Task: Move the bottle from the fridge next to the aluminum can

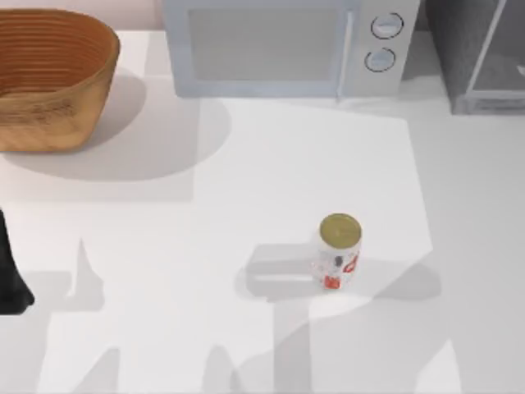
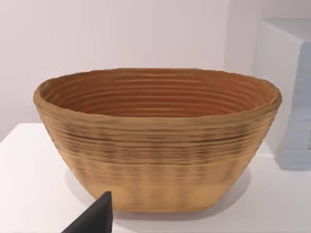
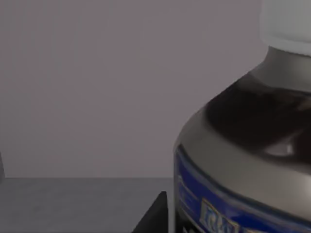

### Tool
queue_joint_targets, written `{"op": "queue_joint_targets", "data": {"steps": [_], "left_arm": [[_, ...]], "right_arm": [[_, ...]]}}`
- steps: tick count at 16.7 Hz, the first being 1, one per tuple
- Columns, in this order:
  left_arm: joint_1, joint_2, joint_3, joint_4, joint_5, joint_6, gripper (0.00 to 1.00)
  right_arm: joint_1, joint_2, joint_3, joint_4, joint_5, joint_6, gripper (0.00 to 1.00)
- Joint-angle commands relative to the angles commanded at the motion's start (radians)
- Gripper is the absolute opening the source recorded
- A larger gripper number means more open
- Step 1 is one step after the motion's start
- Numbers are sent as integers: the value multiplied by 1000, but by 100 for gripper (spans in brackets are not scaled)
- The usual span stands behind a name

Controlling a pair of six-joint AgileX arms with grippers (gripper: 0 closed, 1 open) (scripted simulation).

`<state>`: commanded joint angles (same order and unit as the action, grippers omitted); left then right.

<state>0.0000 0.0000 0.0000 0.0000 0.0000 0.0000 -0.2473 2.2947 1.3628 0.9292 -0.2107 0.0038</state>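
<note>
A white table (image 1: 246,180) (pale wall behind) carried a basket (image 1: 49,78), microwave (image 1: 279,45), fridge (image 1: 484,57) and, near centre, the upright can (image 1: 339,250). The bottle (image 3: 252,160) stood upright, cap uppermost, within grey walls, touching or just beside a dark finger (image 3: 154,216); its grip could not be told. The left arm (image 1: 10,275) sat at the left edge.

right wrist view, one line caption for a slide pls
Close on the bottle, white cap and blue label, against the fridge grey interior, a dark pincer tip beside it.
</note>
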Motion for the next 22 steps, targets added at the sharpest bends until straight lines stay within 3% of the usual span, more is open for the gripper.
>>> {"op": "queue_joint_targets", "data": {"steps": [22], "left_arm": [[0,0,0,0,0,0,100]], "right_arm": [[-7,-119,28,-146,-4,4,0]]}}
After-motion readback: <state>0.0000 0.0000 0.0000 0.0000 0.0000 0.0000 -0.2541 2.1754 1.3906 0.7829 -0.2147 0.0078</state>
